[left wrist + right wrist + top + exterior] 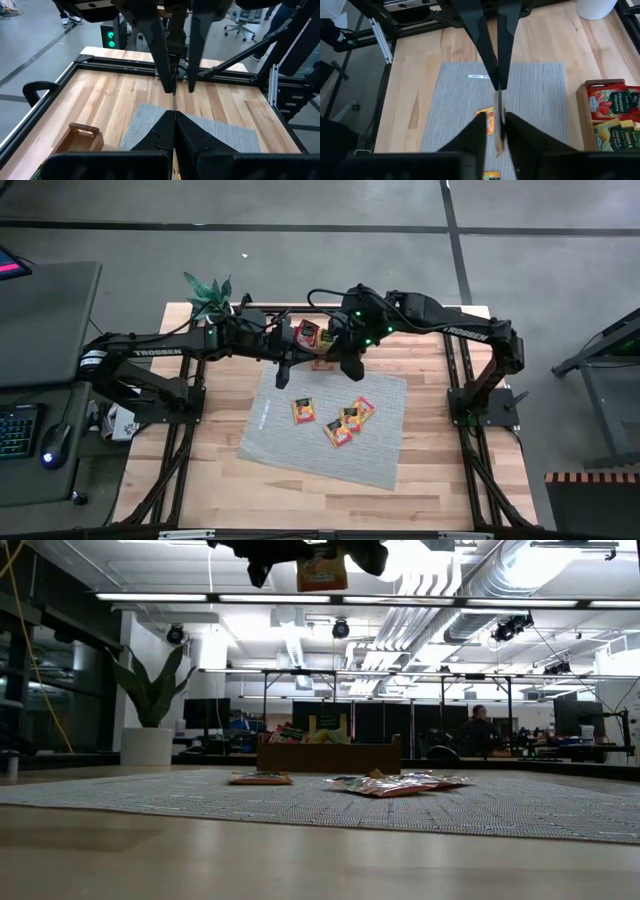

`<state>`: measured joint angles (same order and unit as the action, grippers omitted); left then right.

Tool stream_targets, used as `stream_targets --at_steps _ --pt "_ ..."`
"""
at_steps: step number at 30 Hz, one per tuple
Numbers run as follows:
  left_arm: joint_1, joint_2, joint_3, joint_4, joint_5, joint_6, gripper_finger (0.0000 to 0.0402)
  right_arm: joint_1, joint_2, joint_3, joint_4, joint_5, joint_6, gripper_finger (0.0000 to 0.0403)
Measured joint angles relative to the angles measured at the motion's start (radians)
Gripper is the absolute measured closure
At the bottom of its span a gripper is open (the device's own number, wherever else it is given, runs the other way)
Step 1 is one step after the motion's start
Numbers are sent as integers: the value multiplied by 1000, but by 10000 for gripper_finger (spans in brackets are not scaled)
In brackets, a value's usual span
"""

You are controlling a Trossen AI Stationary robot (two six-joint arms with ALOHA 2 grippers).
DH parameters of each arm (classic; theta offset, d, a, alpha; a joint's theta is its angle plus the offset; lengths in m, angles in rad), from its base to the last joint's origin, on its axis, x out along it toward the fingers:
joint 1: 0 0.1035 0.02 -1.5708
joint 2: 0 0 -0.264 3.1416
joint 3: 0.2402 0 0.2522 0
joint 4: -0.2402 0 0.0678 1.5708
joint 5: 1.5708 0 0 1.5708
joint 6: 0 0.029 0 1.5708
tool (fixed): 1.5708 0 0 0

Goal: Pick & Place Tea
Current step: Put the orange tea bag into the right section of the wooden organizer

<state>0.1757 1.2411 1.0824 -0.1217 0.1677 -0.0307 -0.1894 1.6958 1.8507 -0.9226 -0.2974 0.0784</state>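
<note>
An orange tea sachet (322,572) hangs high above the table between my two grippers; both wrist views show it edge-on. My left gripper (174,119) is shut on it. My right gripper (496,134) faces it from the other side, its fingers (191,75) standing a little apart on either side of the sachet (498,125), with a gap showing. Several more sachets (345,420) lie flat on the grey woven mat (300,450). The wooden tray (585,102) at the mat's far edge holds red and yellow-green sachets. My left gripper pinches the sachet between its two fingers at the edge nearest that arm (173,106), one finger on each flat face. The fingers come nearly level from the table's left. The sachet stands on edge, lifted clear, high over the mat and tray.
A potted plant (210,295) stands at the table's far left corner, its white pot (594,7) in the right wrist view. Black frame rails (125,65) run along the table's edges. Bare wood (440,470) lies right of the mat and near the front edge.
</note>
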Motion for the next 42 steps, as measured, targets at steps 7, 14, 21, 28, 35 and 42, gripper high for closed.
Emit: stream_targets --at_steps 7,14,21,28,35,42 --pt "0 0 0 1 -1 0 401 1 0 0 0 2 -7 395" --pt "0 0 -1 -2 -36 0 401 29 0 0 0 89 -8 401" --pt "0 0 -1 -1 -31 5 334 35 0 0 -5 86 -1 402" --pt "1 -3 -1 -5 -27 1 190 35 0 0 -37 118 -1 402" --pt "1 -57 -1 -71 -97 -26 128 26 -12 0 -108 178 -8 403" --pt "1 -142 -1 -224 -145 -26 126 -19 -43 0 -148 185 -30 403"
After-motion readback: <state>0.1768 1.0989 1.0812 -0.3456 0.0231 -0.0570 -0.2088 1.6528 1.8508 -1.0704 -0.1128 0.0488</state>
